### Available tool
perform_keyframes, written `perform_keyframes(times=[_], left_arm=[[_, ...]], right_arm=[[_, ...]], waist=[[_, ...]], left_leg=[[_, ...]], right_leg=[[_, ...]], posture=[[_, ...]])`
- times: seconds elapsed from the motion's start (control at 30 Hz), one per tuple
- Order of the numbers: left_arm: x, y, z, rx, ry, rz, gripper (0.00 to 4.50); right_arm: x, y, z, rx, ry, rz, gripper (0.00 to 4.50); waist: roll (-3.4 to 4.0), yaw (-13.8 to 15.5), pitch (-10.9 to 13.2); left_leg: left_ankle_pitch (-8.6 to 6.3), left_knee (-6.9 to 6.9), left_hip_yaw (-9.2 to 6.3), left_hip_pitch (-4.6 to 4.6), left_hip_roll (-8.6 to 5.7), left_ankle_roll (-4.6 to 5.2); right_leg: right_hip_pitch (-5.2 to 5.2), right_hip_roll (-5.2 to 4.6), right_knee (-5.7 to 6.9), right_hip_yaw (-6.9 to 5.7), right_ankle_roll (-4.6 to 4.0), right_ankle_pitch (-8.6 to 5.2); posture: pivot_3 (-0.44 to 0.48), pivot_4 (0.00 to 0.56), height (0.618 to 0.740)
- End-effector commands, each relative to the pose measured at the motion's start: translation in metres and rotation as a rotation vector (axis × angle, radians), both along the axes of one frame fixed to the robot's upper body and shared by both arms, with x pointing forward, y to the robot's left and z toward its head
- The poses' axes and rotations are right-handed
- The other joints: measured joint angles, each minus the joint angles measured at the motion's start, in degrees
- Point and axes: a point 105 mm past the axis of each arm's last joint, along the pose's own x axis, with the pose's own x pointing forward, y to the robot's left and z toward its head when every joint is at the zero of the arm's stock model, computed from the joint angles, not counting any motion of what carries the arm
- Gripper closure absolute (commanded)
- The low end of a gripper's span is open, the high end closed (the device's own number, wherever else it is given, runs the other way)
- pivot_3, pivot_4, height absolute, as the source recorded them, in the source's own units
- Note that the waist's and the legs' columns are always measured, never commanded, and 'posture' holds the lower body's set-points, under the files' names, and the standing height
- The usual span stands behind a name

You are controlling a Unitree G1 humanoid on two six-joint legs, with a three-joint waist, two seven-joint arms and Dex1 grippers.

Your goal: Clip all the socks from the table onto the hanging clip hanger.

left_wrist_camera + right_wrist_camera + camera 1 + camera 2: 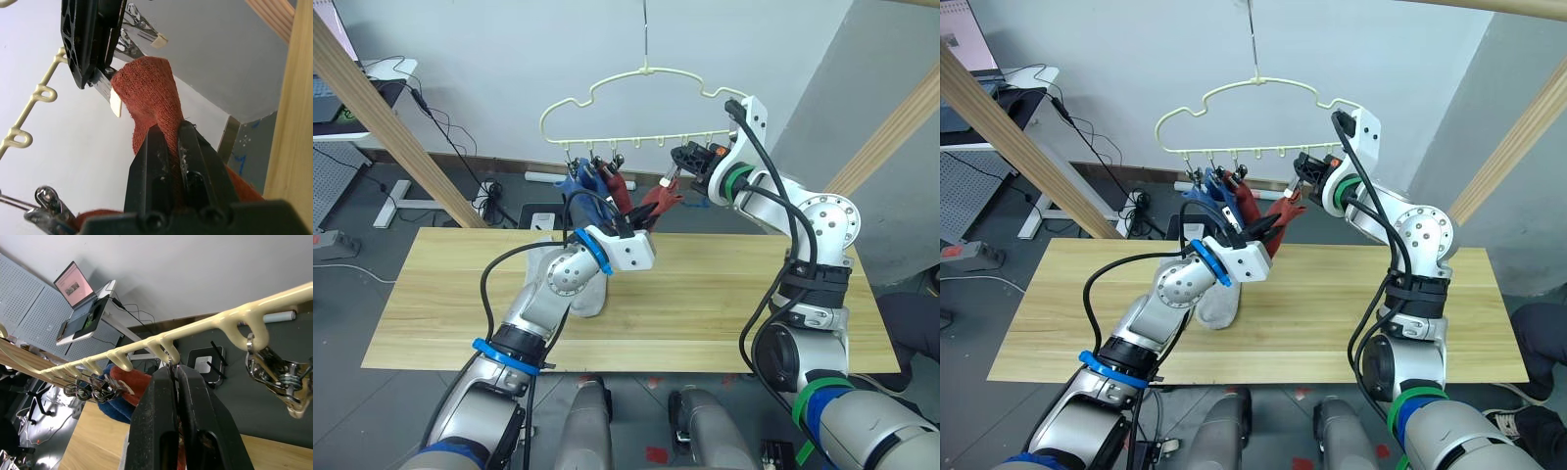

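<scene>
L gripper (171, 147): fingers clenched on a rust red sock (149, 93), held up just below the clip row. Sock's upper edge sits at a metal clip (105, 88) w/ pale tip; cannot tell if the clip has bitten the fabric.

R gripper (175, 377): fingers pressed together around a clip under the hanger bar, squeezing it. In head view R gripper (690, 162) is at the right part of the clip row, directly above the red sock's top (661, 201).

Clip hanger (636, 83): pale-yellow, cloud outline, hangs by its hook from a thin line; row of loops w/ clips along the bottom bar. Empty clip (276, 374) dangles from the next loop beside R gripper.

Already on hanger, left part of row: two blue socks (576, 186) and another rust red sock (615, 186), side by side.

Table (724, 294): two light grey socks lie on it, partly under L forearm. Other socks: can't tell.
</scene>
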Motion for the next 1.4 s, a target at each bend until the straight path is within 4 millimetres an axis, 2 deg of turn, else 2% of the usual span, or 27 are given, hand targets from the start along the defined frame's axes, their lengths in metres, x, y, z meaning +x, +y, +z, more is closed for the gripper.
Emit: perform_keyframes(times=[0.03, 0.17, 0.2, 0.27, 0.4, 0.57, 0.6, 0.73, 0.9, 1.07, 1.13, 1.27, 1.37, 1.4], left_arm=[[-0.001, -0.002, 0.013, -0.017, -0.056, -0.008, 4.47], [-0.001, -0.003, 0.014, -0.02, -0.057, -0.01, 4.47], [-0.001, -0.003, 0.014, -0.021, -0.057, -0.011, 4.49], [-0.001, -0.003, 0.014, -0.02, -0.057, -0.012, 4.5], [-0.001, -0.004, 0.014, -0.023, -0.055, -0.013, 4.5], [-0.001, -0.011, 0.008, -0.016, -0.02, -0.037, 4.5], [-0.001, -0.012, 0.007, -0.027, -0.006, -0.045, 4.24], [0.002, -0.022, 0.002, -0.137, 0.151, -0.099, 3.22], [0.003, -0.025, -0.003, -0.188, 0.292, -0.17, 1.96], [0.002, -0.001, -0.003, -0.329, 0.492, -0.211, 0.67], [-0.005, 0.017, -0.002, -0.4, 0.605, -0.237, 0.15], [-0.021, 0.049, 0.006, -0.497, 0.775, -0.257, 0.03], [-0.025, 0.069, 0.013, -0.543, 0.821, -0.165, 0.0], [-0.028, 0.074, 0.014, -0.548, 0.839, -0.142, 0.0]], right_arm=[[-0.004, -0.001, -0.002, 0.003, 0.008, 0.005, 4.5], [-0.005, 0.002, -0.001, 0.009, 0.006, 0.015, 4.5], [-0.005, 0.002, -0.001, 0.009, 0.006, 0.016, 4.24], [-0.005, 0.002, -0.001, 0.01, 0.004, 0.021, 3.69], [-0.005, 0.001, 0.0, 0.009, -0.001, 0.024, 2.17], [-0.011, -0.013, 0.008, 0.043, -0.032, 0.025, 0.42], [-0.014, -0.016, 0.011, 0.052, -0.043, 0.036, 0.01], [-0.035, -0.043, 0.016, 0.005, -0.117, 0.074, 0.0], [-0.047, -0.063, 0.011, -0.07, -0.166, 0.041, 0.0], [-0.054, -0.07, 0.0, -0.268, -0.28, -0.012, 0.0], [-0.057, -0.062, -0.006, -0.36, -0.348, -0.01, 0.0], [-0.058, -0.047, -0.015, -0.435, -0.449, -0.031, 0.0], [-0.055, -0.039, -0.019, -0.456, -0.512, -0.082, 0.52], [-0.053, -0.037, -0.02, -0.474, -0.533, -0.104, 0.84]], waist=[[0.0, 0.0, 0.0], [0.0, 0.0, 0.0], [0.0, 0.0, 0.0], [0.0, 0.0, 0.0], [0.0, -0.1, 0.0], [0.0, -0.1, 0.0], [0.0, -0.1, 0.0], [0.01, 0.2, 0.0], [0.03, -0.9, 0.0], [0.06, -2.7, 0.0], [0.07, -3.3, 0.0], [0.07, -3.8, 0.0], [0.07, -3.2, 0.0], [0.07, -3.1, 0.0]], left_leg=[[0.0, 0.0, 0.0, 0.0, 0.0, 0.0], [0.0, 0.0, -0.01, 0.0, 0.0, 0.0], [0.0, 0.0, -0.01, 0.0, 0.0, 0.0], [0.0, 0.0, 0.0, 0.0, 0.0, 0.0], [0.0, 0.0, 0.01, 0.0, 0.01, 0.0], [0.0, 0.0, 0.04, 0.0, 0.01, 0.0], [0.0, 0.0, 0.04, -0.01, 0.01, 0.0], [0.0, 0.0, 0.01, -0.1, -0.05, 0.0], [0.0, 0.03, 0.03, -0.06, 0.0, 0.02], [0.03, 0.02, 0.05, 0.0, 0.0, 0.06], [0.03, 0.02, 0.05, 0.03, 0.01, 0.05], [0.04, 0.01, -0.04, 0.05, 0.08, 0.03], [0.06, 0.06, -0.14, 0.02, 0.05, 0.01], [0.06, 0.08, -0.15, 0.02, 0.04, 0.01]], right_leg=[[0.0, 0.0, 0.0, 0.0, 0.0, 0.0], [0.0, 0.0, 0.0, -0.01, 0.0, 0.0], [0.0, 0.0, 0.0, -0.01, 0.0, 0.0], [0.0, 0.0, 0.0, -0.01, 0.0, 0.0], [-0.02, 0.0, 0.01, 0.0, 0.0, 0.0], [-0.04, 0.01, 0.02, 0.02, 0.0, 0.0], [-0.04, 0.01, 0.01, 0.01, 0.0, 0.0], [-0.04, -0.04, -0.04, -0.01, 0.0, 0.0], [-0.04, 0.04, 0.01, 0.02, 0.0, 0.0], [-0.04, 0.07, 0.07, 0.07, 0.01, 0.0], [-0.04, 0.08, 0.07, 0.07, 0.02, -0.01], [-0.05, 0.15, 0.11, 0.06, 0.03, -0.02], [-0.04, 0.13, 0.13, 0.03, 0.27, -0.16], [-0.03, 0.11, 0.13, 0.04, 0.28, -0.16]], posture=[[0.037, 0.236, 0.74], [0.038, 0.236, 0.74], [0.038, 0.236, 0.74], [0.039, 0.236, 0.74], [0.035, 0.236, 0.74], [0.031, 0.236, 0.74], [0.023, 0.239, 0.74], [0.006, 0.241, 0.74], [-0.015, 0.24, 0.74], [-0.012, 0.236, 0.74], [-0.012, 0.238, 0.74], [0.004, 0.24, 0.74], [0.032, 0.241, 0.74], [0.032, 0.241, 0.74]])
